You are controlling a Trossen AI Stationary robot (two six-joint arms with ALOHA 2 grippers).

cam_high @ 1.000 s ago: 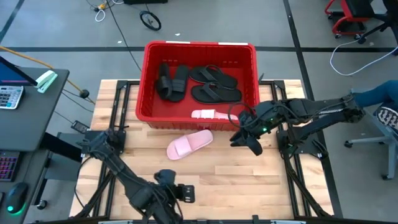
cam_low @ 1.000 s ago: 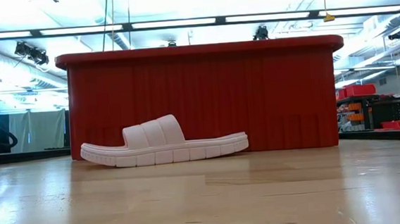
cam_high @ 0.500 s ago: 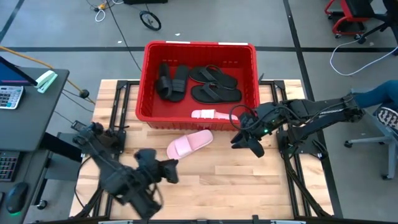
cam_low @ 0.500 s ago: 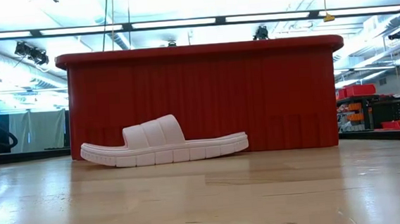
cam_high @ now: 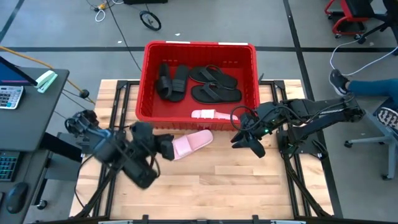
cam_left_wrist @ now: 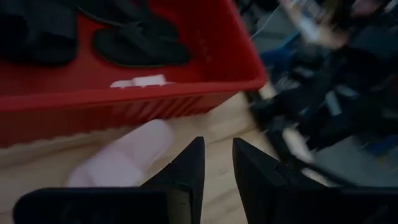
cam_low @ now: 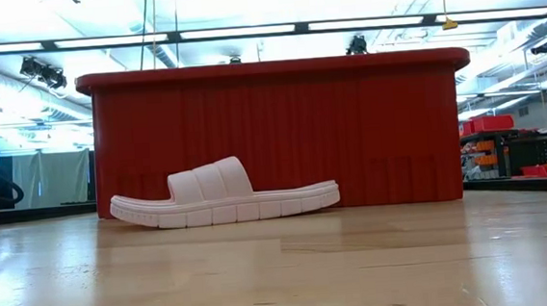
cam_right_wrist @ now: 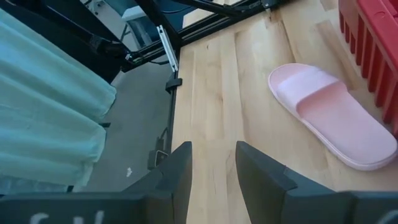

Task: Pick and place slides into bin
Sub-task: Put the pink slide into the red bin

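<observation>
One pale pink slide (cam_high: 190, 144) (cam_low: 223, 197) (cam_right_wrist: 333, 115) lies sole down on the wooden table, just in front of the red bin's (cam_high: 149, 81) near wall (cam_low: 282, 133). Inside the bin lie two black slides (cam_high: 171, 81), two black flip-flops (cam_high: 215, 84) and another pale pink slide (cam_high: 210, 114) against the near wall. My left gripper (cam_high: 164, 147) (cam_left_wrist: 217, 163) hovers open above the table by the left end of the slide on the table, touching nothing. My right gripper (cam_high: 250, 144) (cam_right_wrist: 212, 167) hangs open to the right of that slide.
Bare wooden tabletop (cam_high: 211, 186) stretches from the slide to the near edge. A desk with a calculator (cam_high: 9, 96) stands off the table's left. A person's leg and shoe (cam_high: 341, 82) show on the floor at the right.
My left gripper has risen from the table's near edge and swung toward the far left, reaching the pink slide's left end and rolling as it went. The pink slide and my right arm have stayed put. A person's shoe has come into view at the right.
</observation>
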